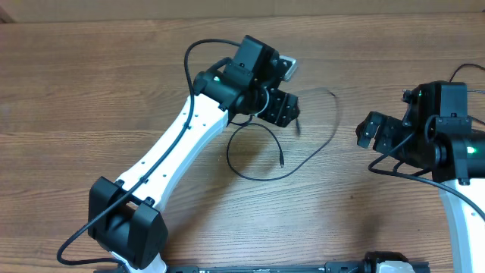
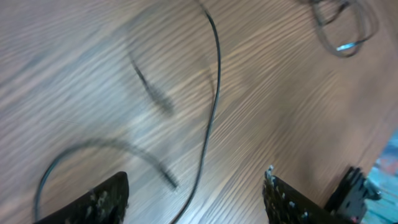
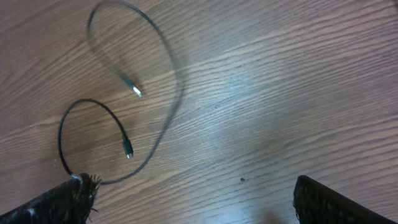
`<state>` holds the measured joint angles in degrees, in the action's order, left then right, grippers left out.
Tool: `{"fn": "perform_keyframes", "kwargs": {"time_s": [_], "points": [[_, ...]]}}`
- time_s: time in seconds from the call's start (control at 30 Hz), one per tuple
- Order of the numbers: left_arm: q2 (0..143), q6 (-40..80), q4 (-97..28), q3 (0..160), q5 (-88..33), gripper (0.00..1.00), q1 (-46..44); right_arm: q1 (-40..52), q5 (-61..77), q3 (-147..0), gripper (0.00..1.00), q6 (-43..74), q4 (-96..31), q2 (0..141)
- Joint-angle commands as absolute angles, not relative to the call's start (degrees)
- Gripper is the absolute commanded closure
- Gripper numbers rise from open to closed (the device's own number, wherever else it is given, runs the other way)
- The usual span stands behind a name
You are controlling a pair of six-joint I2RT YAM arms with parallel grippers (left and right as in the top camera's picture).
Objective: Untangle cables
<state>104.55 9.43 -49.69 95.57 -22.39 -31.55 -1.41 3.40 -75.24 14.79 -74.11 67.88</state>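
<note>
Untangling looks close to done, judging by how the cable [image 1: 269, 180] lies. Part of it is still dropping to the desk [image 1: 91, 91] at the centre of the overhead frame. A small loop at the left runs into a wide open curve at the right, and both plug ends are free and curl inward. No knot or tight coil shows in it, and as far as I can tell the strand nowhere crosses itself. What is left is probably only to draw the curl open and lay the cord straighter.

One doubt remains. At the upper right of the left wrist frame there is a smaller bunch of thin cord [image 2: 342, 31], blurred, with a pale plug. If that is another cable, it may need sorting too. I cannot find it in the overhead frame.

The left arm [image 1: 182, 129] reaches to the upper part of the cable, and the left jaws are spread. In the wrist frame the cord passes between them, blurred, but it is still falling to the desk below them and neither finger pinches it. The right arm [image 1: 447, 144] sits at the right edge of the overhead frame, well apart from the cable. The right jaws are spread wide with nothing in them.

No container shows in any view. The cable is settling on bare wood and is held in nothing.
</note>
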Motion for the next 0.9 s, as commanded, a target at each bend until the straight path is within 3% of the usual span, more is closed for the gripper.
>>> {"fn": "perform_keyframes", "kwargs": {"time_s": [0.0, 0.33, 0.67, 0.87], "points": [[104.07, 9.41, -52.88, 96.66, -15.9, 0.31, -29.26, -1.52, 3.81, -74.56, 0.0, 14.96, -73.03, 67.75], [97.12, 13.43, -67.02, 96.66, -4.29, 0.34, -18.41, 2.96, 10.59, -74.52, 0.0, 13.1, -69.54, 76.31], [93.19, 13.74, -71.96, 96.66, -4.34, 0.32, -12.27, 14.96, 10.15, -74.52, 0.0, 16.03, -59.2, 92.97], [93.21, 13.74, -72.97, 96.66, -4.34, 0.32, -12.29, 22.0, 8.38, -74.52, 0.0, 6.42, -54.72, 101.69]]}}
